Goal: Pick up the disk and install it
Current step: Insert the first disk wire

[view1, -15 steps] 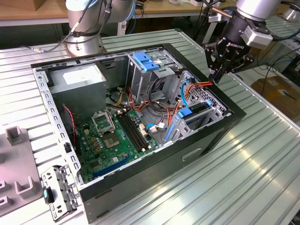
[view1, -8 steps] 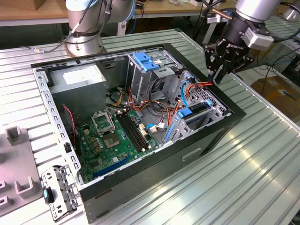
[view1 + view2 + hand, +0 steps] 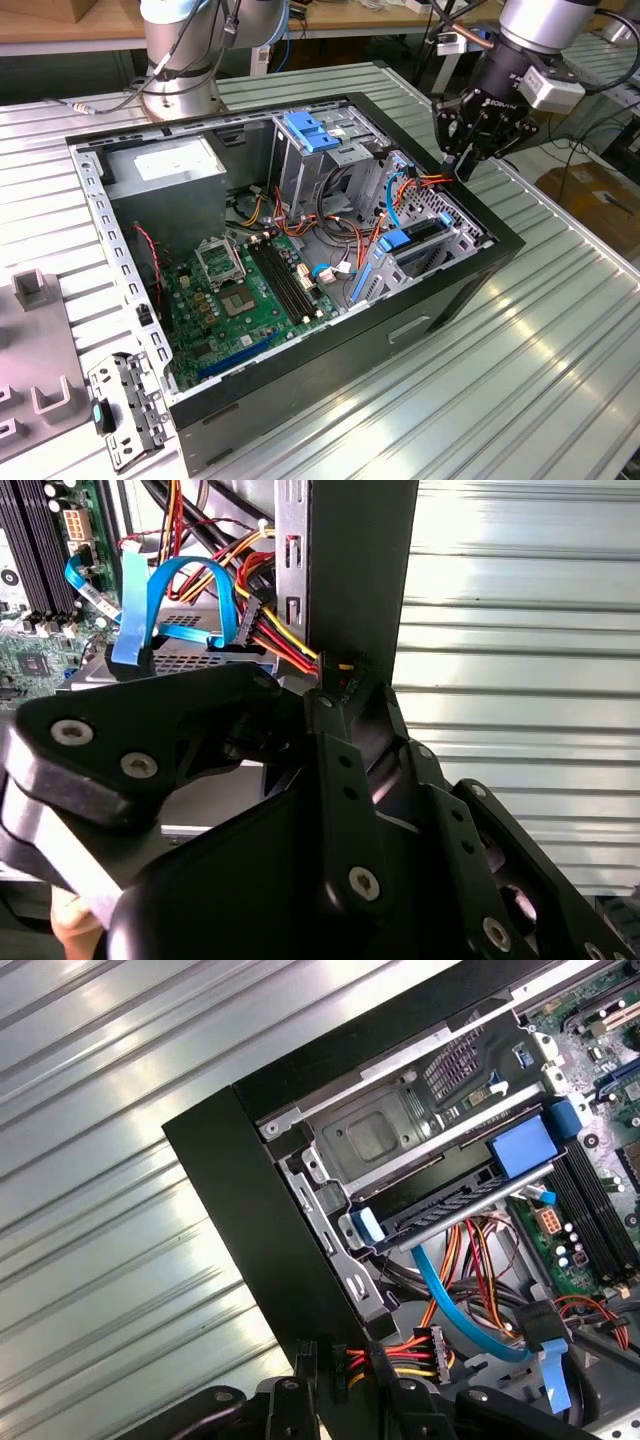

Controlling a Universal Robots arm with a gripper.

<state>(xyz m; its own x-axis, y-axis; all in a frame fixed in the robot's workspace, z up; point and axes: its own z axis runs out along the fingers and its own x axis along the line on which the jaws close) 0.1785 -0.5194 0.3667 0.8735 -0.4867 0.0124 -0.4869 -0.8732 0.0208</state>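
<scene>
The disk (image 3: 440, 1212) sits edge-on in the lower slot of the metal drive cage (image 3: 380, 1140), inside the open computer case (image 3: 480, 262). A blue rail end (image 3: 366, 1226) shows at the disk's side. In the exterior view the disk (image 3: 425, 232) lies in the cage at the case's right end. My gripper (image 3: 462, 165) hovers above the far right corner of the case, part open. In the first wrist view its fingertips (image 3: 300, 1358) are at the black case wall, beside a power plug (image 3: 412, 1348) with red, yellow and black wires.
A blue data cable (image 3: 450, 1300) and wire bundles loop beside the cage. A grey power-supply box (image 3: 165, 165) stands at the far left of the case and the green motherboard (image 3: 240, 290) lies on its floor. Grey fixtures (image 3: 35, 290) rest on the ribbed metal table (image 3: 540, 350).
</scene>
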